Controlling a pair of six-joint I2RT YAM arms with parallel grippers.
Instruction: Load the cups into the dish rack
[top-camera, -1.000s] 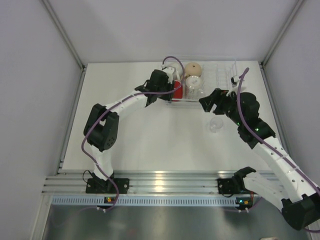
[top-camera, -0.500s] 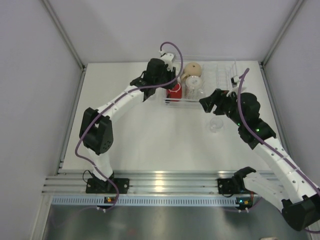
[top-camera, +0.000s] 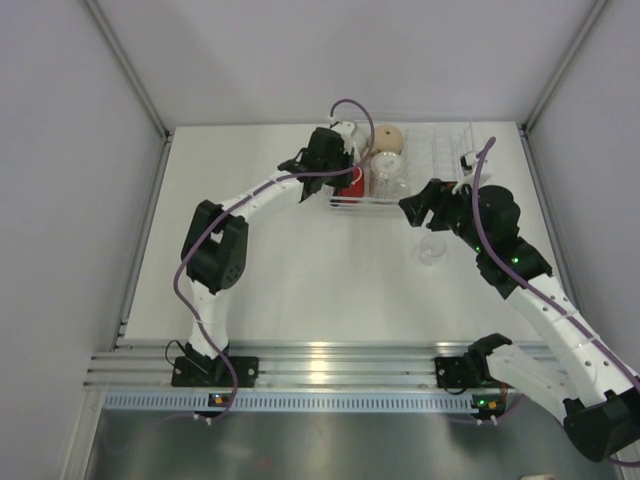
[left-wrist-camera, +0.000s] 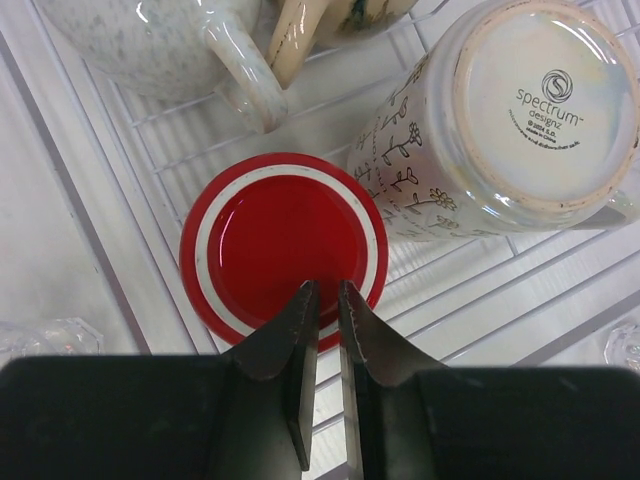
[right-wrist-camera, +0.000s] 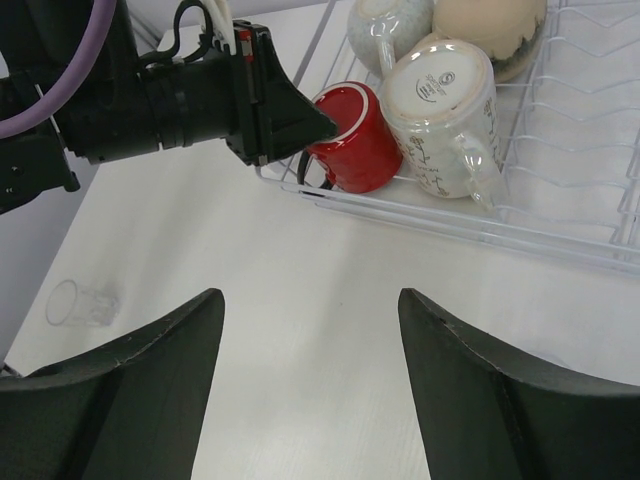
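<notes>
One near-closed gripper (left-wrist-camera: 322, 290) at red mug (left-wrist-camera: 280, 235)

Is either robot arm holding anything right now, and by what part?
Nothing seems held. The left fingers are almost shut, their tips by the base rim of the red mug in the dish rack; the right fingers gape over the table, empty.

just ahead of the left gripper (left-wrist-camera: 322, 285) a mug (left-wrist-camera: 275, 245) lies in the dish rack (left-wrist-camera: 100, 150) (base towards it). a second mug (left-wrist-camera: 520, 110) sits to its right, a third mug (left-wrist-camera: 150, 40) beyond; a glass (left-wrist-camera: 45, 338) is left, outside the rack.
</notes>
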